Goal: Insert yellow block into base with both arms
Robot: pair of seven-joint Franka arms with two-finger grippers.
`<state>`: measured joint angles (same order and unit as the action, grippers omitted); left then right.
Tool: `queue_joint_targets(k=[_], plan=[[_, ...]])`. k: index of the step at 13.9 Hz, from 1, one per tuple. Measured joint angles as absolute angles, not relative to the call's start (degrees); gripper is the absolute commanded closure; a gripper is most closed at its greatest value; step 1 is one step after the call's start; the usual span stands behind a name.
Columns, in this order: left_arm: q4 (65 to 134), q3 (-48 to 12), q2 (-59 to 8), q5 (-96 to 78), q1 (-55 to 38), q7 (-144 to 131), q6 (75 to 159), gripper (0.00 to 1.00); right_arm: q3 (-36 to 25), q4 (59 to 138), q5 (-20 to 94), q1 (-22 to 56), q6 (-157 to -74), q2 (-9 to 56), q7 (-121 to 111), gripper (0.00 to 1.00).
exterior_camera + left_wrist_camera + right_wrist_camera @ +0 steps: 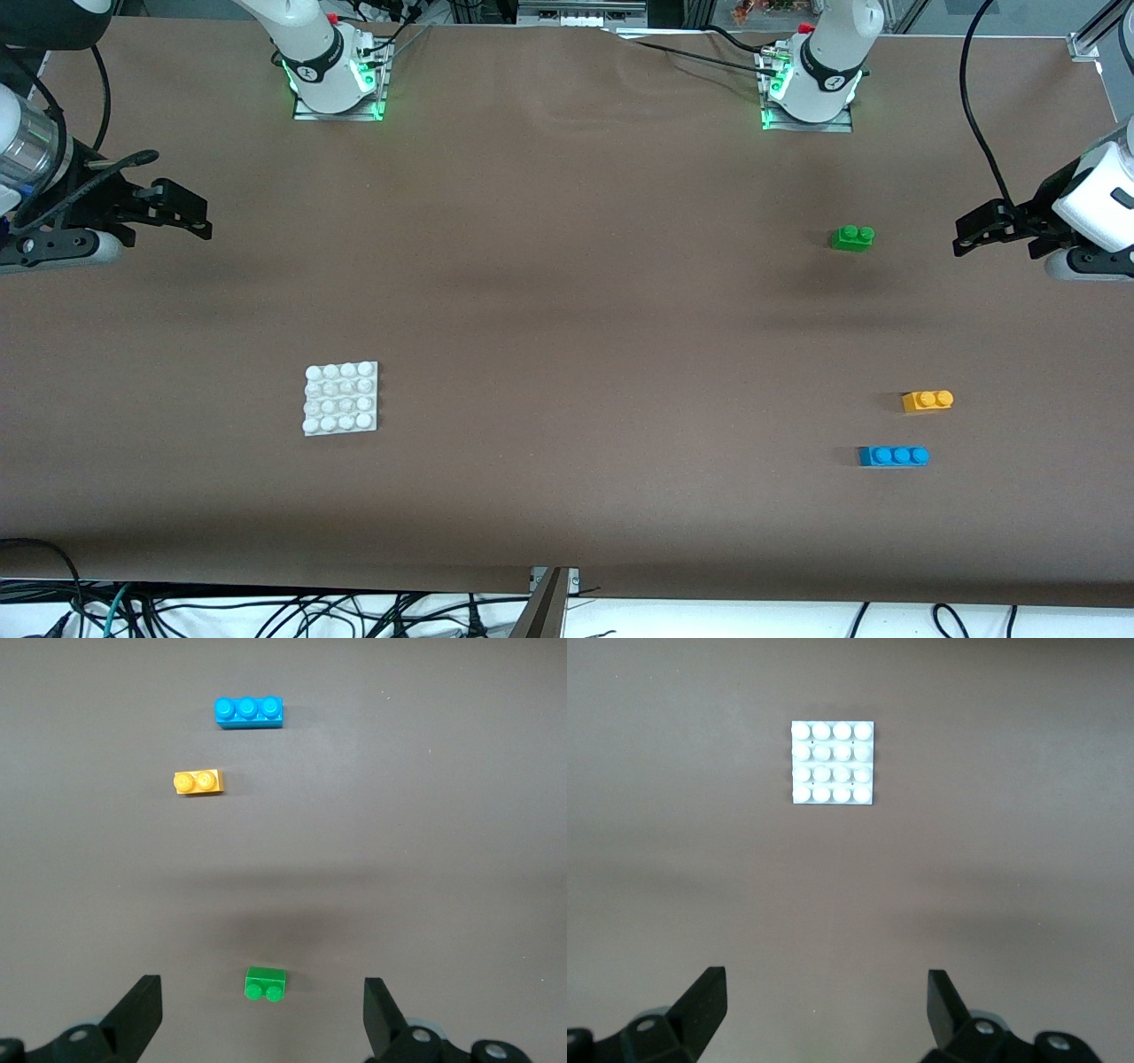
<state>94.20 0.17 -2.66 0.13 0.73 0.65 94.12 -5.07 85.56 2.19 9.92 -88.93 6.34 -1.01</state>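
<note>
Nothing held yet. Laid out ready for pickup: yellow block (928, 400) on the table toward the left arm's end, well apart from the base (341, 398), between a green brick (852, 237) and a blue brick (893, 455). Raised at the table's ends, jaws wide and empty: left gripper (966, 232) near the green brick, right gripper (197, 220).
</note>
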Motion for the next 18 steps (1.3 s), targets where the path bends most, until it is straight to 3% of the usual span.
queue_joint_targets(k=[14, 18], plan=[[94.20, 0.17, -2.66, 0.13, 0.73, 0.65, 94.12, 0.00, -5.07, 85.87, 2.14, 9.92, -89.27, 6.43, -1.01, 0.00], [94.19, 0.17, -2.66, 0.13, 0.74, 0.65, 94.12, 0.00, -5.08, 86.57, 2.05, 9.85, -92.61, 8.89, -1.01, 0.00]])
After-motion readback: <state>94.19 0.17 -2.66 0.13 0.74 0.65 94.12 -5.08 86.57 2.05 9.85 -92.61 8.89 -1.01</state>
